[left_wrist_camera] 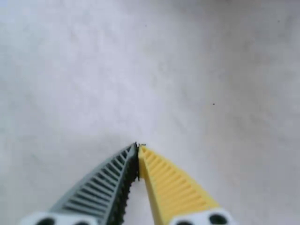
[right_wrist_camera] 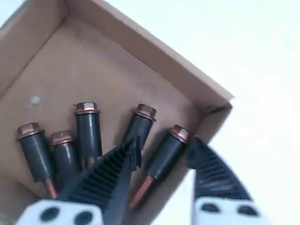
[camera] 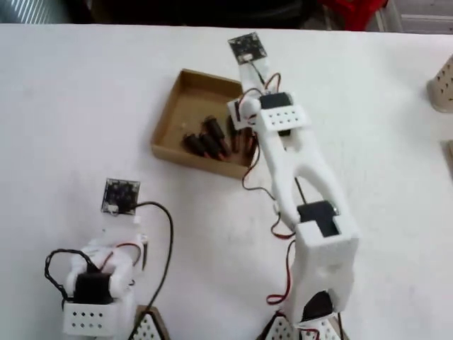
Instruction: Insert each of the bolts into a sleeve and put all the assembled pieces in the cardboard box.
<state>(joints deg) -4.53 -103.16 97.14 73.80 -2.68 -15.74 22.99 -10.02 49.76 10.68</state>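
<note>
The cardboard box lies on the white table beyond the arms. Several assembled pieces, black sleeves with copper bolts through them, lie side by side in the box. My right gripper hangs open just above the box's corner. One assembled piece lies on the box floor between its black fingers, untouched. The right arm stretches from the near edge to the box. My left gripper is shut with nothing in it, grey and yellow fingertips together over bare table. The left arm is folded back at the near left.
A beige perforated object stands at the table's far right edge. Red and black cables hang beside the right arm, and a black cable loops by the left arm. White table stretches left of the box.
</note>
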